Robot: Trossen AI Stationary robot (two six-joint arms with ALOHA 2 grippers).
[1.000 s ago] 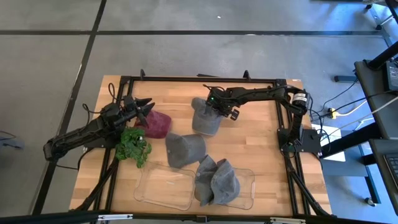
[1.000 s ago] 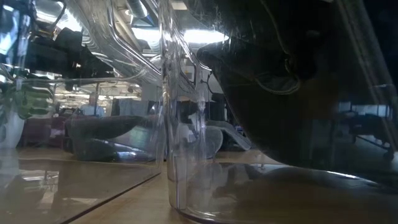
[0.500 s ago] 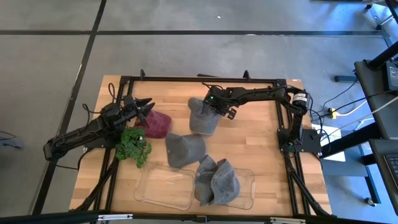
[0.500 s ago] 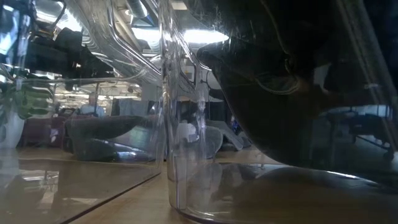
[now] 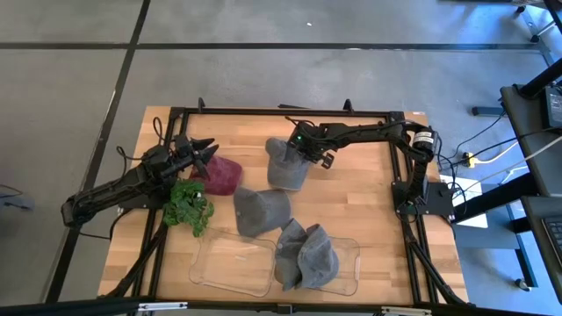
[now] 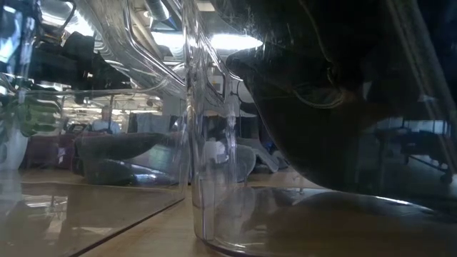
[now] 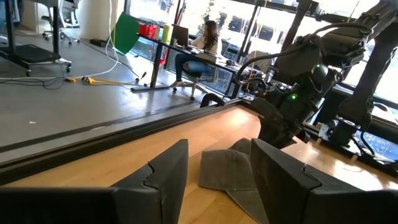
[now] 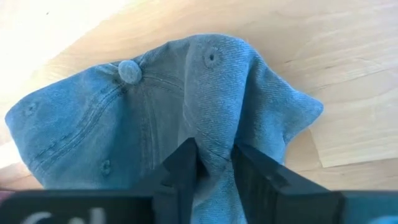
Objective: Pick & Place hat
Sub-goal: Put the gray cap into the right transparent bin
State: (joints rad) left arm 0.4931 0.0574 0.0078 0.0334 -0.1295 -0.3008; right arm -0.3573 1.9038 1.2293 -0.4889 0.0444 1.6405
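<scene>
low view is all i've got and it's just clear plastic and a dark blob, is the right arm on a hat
Observer: Yes. The right gripper is pinched on a fold of the grey hat at the far middle of the table.
Operator: where's the left arm
Observer: The left gripper sits open at the table's left side, next to a maroon hat.
Operator: so what's the dark blob in front of me
Observer: Likely the grey hats piled in the right clear bin at the near edge.
Operator: other bin got anything
Observer: The left clear bin looks empty, with one more grey hat lying just beyond it.
</scene>
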